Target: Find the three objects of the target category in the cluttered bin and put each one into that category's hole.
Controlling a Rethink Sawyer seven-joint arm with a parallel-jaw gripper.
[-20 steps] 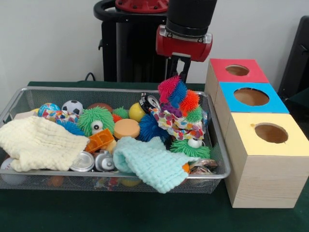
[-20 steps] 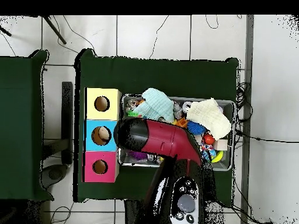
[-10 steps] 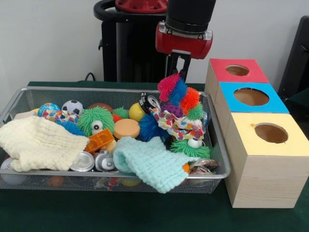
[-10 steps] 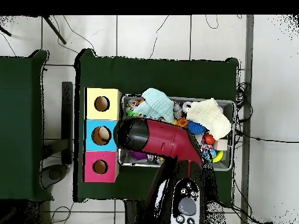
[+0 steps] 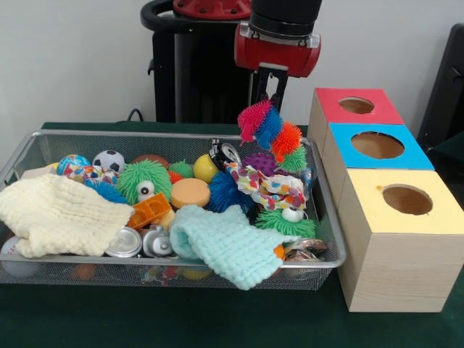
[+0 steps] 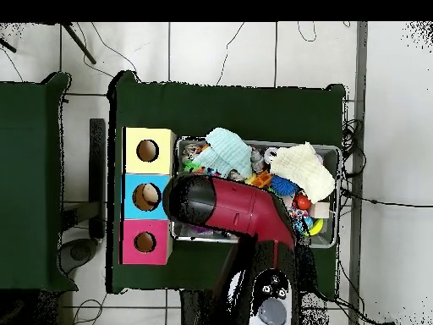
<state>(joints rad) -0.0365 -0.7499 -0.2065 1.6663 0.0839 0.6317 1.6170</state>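
Observation:
My gripper hangs over the right back part of the wire bin and is shut on a spiky toy made of pink, blue, orange and green puff balls. The toy dangles just above the clutter, clear of a purple spiky ball below it. Right of the bin stand three wooden boxes with round holes: red, blue and yellow. In the overhead view the red arm hides the gripper and the toy; the yellow, blue and red boxes show.
The bin holds a cream cloth, a mint cloth, a green fuzzy toy with an eye, a blue spiky ball, a soccer ball, an orange disc and cans.
The gripper has risen with the spiky toy, which now hangs higher above the clutter.

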